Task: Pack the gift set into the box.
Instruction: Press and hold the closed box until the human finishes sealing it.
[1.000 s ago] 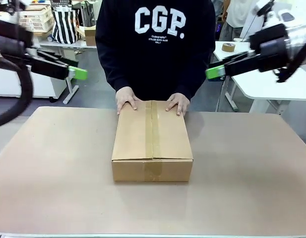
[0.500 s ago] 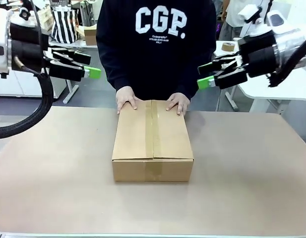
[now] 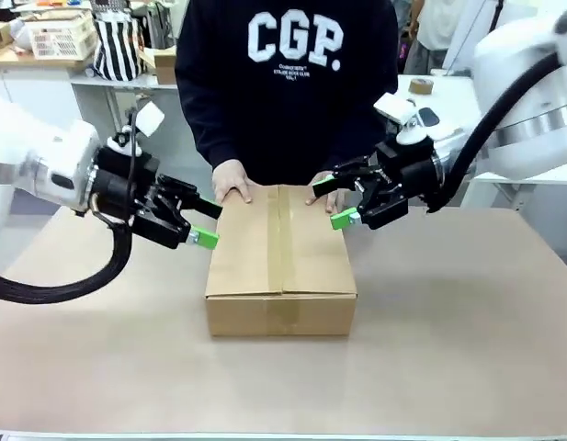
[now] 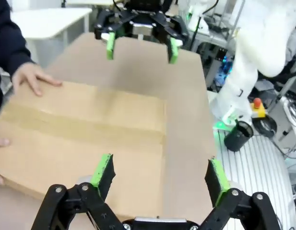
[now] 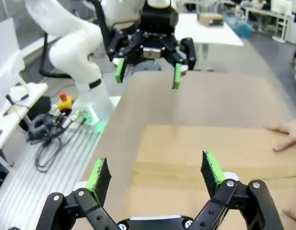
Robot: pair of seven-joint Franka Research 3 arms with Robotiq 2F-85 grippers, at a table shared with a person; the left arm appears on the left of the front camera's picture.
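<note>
The box [image 3: 281, 262] sits shut in the middle of the bench [image 3: 467, 340], one short end facing the near edge. A strip of tape [image 3: 285, 239] runs along its top seam. A person stands at the far edge and rests both hands on the box's far end, one hand [image 3: 234, 184] by the far left corner and the other hand [image 3: 329, 190] by the far right corner. The left gripper [image 3: 198, 223] hangs just beside the box's left side, toward the far left corner, with its fingers spread apart and holding nothing. The right gripper [image 3: 336, 200] hovers at the box's far right corner, close to the hand there, and is likewise spread wide and empty. In each wrist view the spread green-padded fingers frame the box top, and the opposite gripper faces them from across the box.
</note>
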